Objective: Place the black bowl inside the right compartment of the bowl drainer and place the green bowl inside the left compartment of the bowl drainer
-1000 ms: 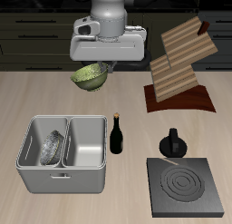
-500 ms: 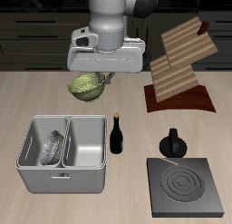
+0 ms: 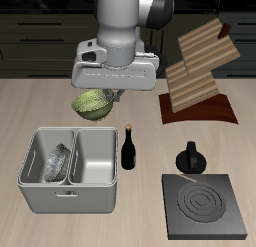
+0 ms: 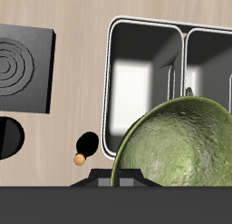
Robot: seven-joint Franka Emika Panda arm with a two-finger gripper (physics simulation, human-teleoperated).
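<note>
My gripper is shut on the rim of the green bowl, which hangs tilted in the air behind the bowl drainer and above its height. The black bowl lies tilted inside the drainer's left compartment. The other well, beside the bottle, holds nothing. In the wrist view the green bowl fills much of the picture, with the drainer's rim and its two wells beyond it.
A dark wine bottle stands close to the drainer's side wall. A black stove plate lies near the front edge, with a small black pot behind it. A wooden rack stands farther back.
The gripper has come lower and toward the table's front with the green bowl, closing on the drainer. The black bowl has stayed in its well.
</note>
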